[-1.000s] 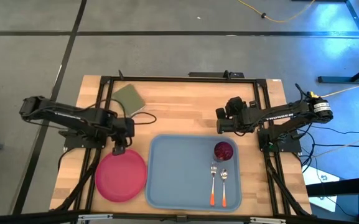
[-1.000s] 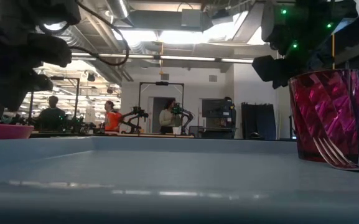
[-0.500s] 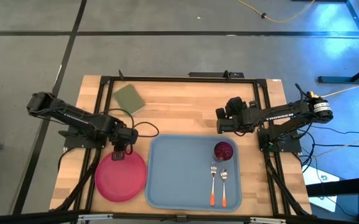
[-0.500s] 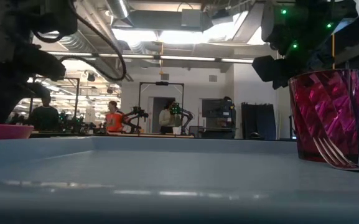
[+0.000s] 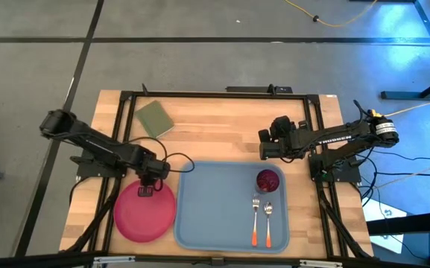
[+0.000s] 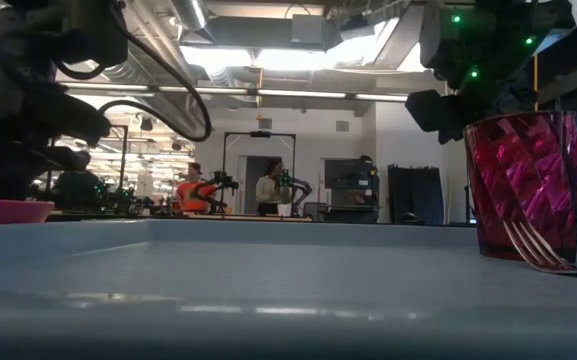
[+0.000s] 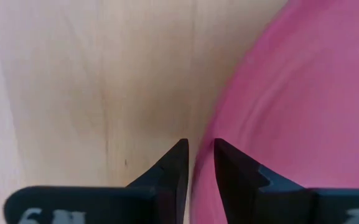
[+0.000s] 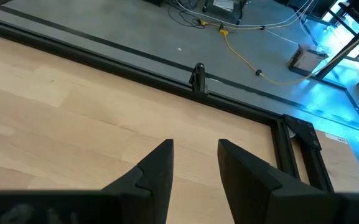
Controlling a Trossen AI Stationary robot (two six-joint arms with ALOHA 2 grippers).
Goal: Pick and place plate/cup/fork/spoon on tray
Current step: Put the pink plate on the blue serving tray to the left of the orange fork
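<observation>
— Light-blue plastic tray [image 5: 215, 216]: position and contents?

— Rounded rectangle with raised rim, on the wooden table [image 5: 222, 126]. On it: faceted dark-red cup [image 5: 267, 179]; just beside it the orange-handled fork [image 5: 255, 219] and spoon [image 5: 268, 220], parallel.

— Plate?

— Smooth round pink-red plate [image 5: 144, 211], on the table beside the tray.

— Grippers?

— Left gripper [image 7: 199, 163] at the plate's rim, fingers narrowly parted, apparently straddling the edge; contact unclear. Right gripper [image 5: 262, 144] idle above bare wood, fingers slightly apart.

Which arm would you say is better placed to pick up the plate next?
Left: the left gripper hangs at the plate rim, while the right gripper waits beyond the tray.
</observation>
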